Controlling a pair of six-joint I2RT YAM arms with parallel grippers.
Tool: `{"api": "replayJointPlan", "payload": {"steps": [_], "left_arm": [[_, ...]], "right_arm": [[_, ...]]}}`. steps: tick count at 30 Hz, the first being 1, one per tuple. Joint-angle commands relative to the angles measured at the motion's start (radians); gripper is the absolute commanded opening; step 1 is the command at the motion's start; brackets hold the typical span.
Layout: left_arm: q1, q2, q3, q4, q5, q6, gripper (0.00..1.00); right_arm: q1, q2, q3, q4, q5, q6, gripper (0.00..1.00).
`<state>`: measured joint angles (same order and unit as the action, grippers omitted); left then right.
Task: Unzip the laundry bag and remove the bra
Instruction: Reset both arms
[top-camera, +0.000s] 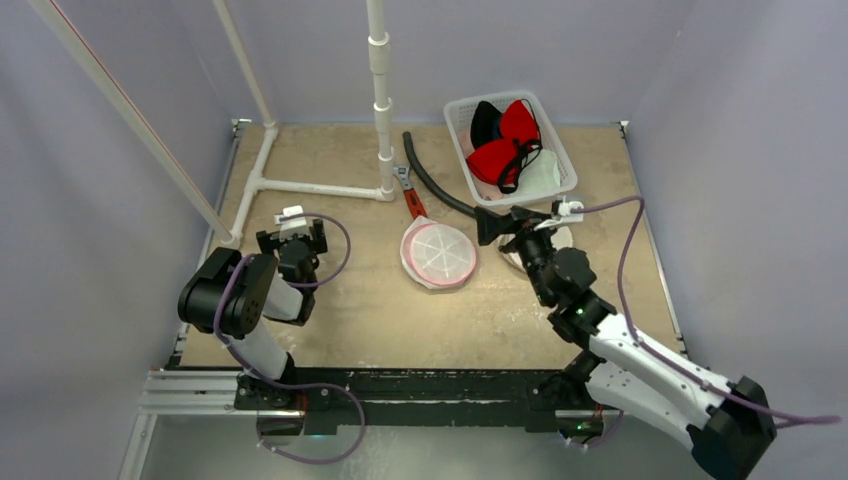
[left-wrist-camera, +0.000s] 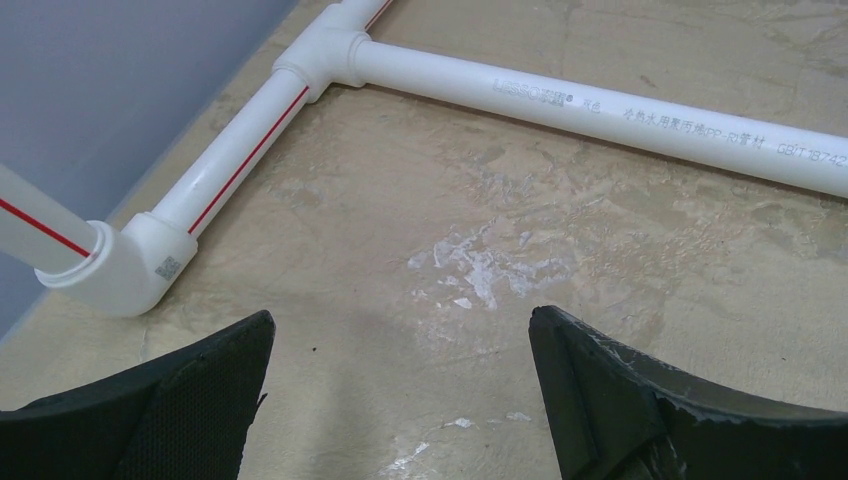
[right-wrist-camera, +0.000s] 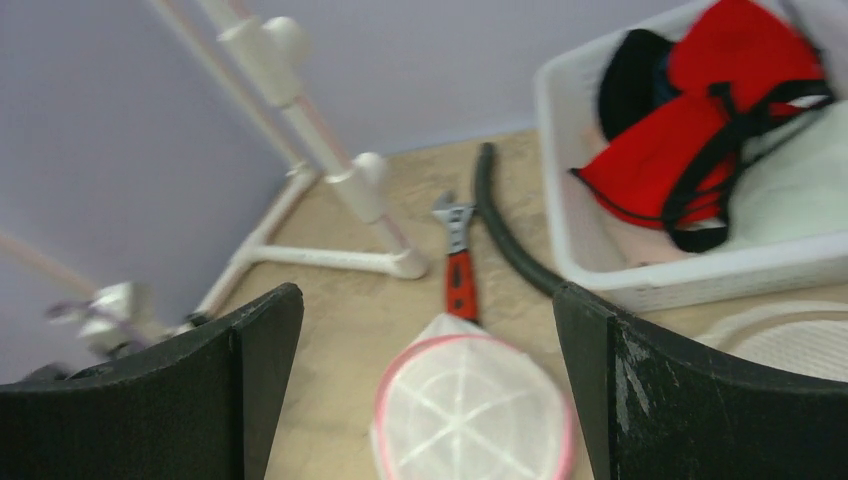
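Left arm: you have it folded back close to its base on the left of the table (top-camera: 350, 320), elbow raised. The left gripper (top-camera: 292, 238) tips downward toward the white pipe frame (left-wrist-camera: 600, 110). Its jaws stand wide apart above bare, scuffed tabletop, with nothing between them.

Right arm: you have it stretched from its base diagonally forward and inward. The right gripper (top-camera: 490, 228) points almost level toward the table's far side. Its jaws are likewise spread wide and grip nothing.

Task item: the laundry bag (top-camera: 438, 253), a round white mesh pouch with a pink rim, lies flat near the centre of the table. It sits just beyond the right gripper's tips and apart from them. In the right wrist view it shows low down between the two fingers (right-wrist-camera: 230, 400). It is well apart from the left gripper. You cannot tell its contents through the mesh.

Beyond the bag:
- A red-handled wrench (top-camera: 410, 195) touches or nearly touches its far edge.
- A black hose (top-camera: 425, 175) curves beside the wrench.
- A white basket (top-camera: 462, 150) at the far right holds red and black garments (top-camera: 505, 145)
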<state>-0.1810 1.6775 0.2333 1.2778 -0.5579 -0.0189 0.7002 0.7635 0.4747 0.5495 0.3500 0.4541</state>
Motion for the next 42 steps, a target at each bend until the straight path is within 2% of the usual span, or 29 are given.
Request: {"api": "replayJointPlan", "payload": {"steps": [1,2,4,5,7,9,13,16,18,22,26,31,32,35,36,39,42], "left_arm": [[0.006,-0.011,0.017,0.054,-0.016,-0.030,0.98],[0.007,-0.009,0.018,0.055,-0.016,-0.030,0.98],[0.007,-0.010,0.017,0.055,-0.016,-0.029,0.98],[0.008,-0.009,0.018,0.056,-0.016,-0.029,0.98],[0.008,-0.009,0.018,0.057,-0.016,-0.030,0.98],[0.007,-0.009,0.018,0.057,-0.015,-0.030,0.98],[0.008,-0.009,0.018,0.056,-0.015,-0.029,0.98],[0.007,-0.009,0.018,0.057,-0.016,-0.029,0.99],[0.007,-0.010,0.018,0.056,-0.015,-0.029,0.98],[0.008,-0.009,0.018,0.058,-0.015,-0.030,0.99],[0.008,-0.009,0.018,0.057,-0.015,-0.029,0.99],[0.007,-0.009,0.018,0.057,-0.016,-0.029,0.99],[0.008,-0.007,0.018,0.058,-0.015,-0.029,0.99],[0.007,-0.007,0.018,0.058,-0.016,-0.029,0.99],[0.008,-0.007,0.018,0.057,-0.015,-0.029,0.99],[0.007,-0.008,0.018,0.057,-0.015,-0.029,0.99],[0.007,-0.007,0.018,0.057,-0.016,-0.029,0.99]], "right_arm": [[-0.012,0.110,0.052,0.270,0.412,-0.147,0.98],[-0.025,0.132,0.036,0.373,0.441,-0.167,0.98],[-0.045,0.191,0.026,0.496,0.351,-0.277,0.98],[-0.046,0.238,0.055,0.501,0.332,-0.365,0.98],[-0.060,0.310,0.120,0.484,0.420,-0.507,0.98],[-0.167,0.331,0.084,0.562,0.446,-0.599,0.98],[-0.462,0.277,-0.060,0.515,0.358,-0.480,0.98],[-0.538,0.262,-0.209,0.588,0.347,-0.511,0.98],[-0.544,0.255,-0.276,0.610,0.355,-0.433,0.98],[-0.544,0.333,-0.287,0.634,0.340,-0.345,0.98],[-0.545,0.460,-0.382,0.908,0.286,-0.377,0.98],[-0.544,0.601,-0.335,1.022,0.199,-0.430,0.98],[-0.543,0.624,-0.367,1.070,0.142,-0.418,0.98],[-0.543,0.815,-0.442,1.445,0.073,-0.491,0.98],[-0.538,0.868,-0.447,1.500,0.048,-0.489,0.98],[-0.520,0.854,-0.425,1.455,-0.020,-0.568,0.98],[-0.503,0.883,-0.421,1.495,0.006,-0.586,0.98]]}}
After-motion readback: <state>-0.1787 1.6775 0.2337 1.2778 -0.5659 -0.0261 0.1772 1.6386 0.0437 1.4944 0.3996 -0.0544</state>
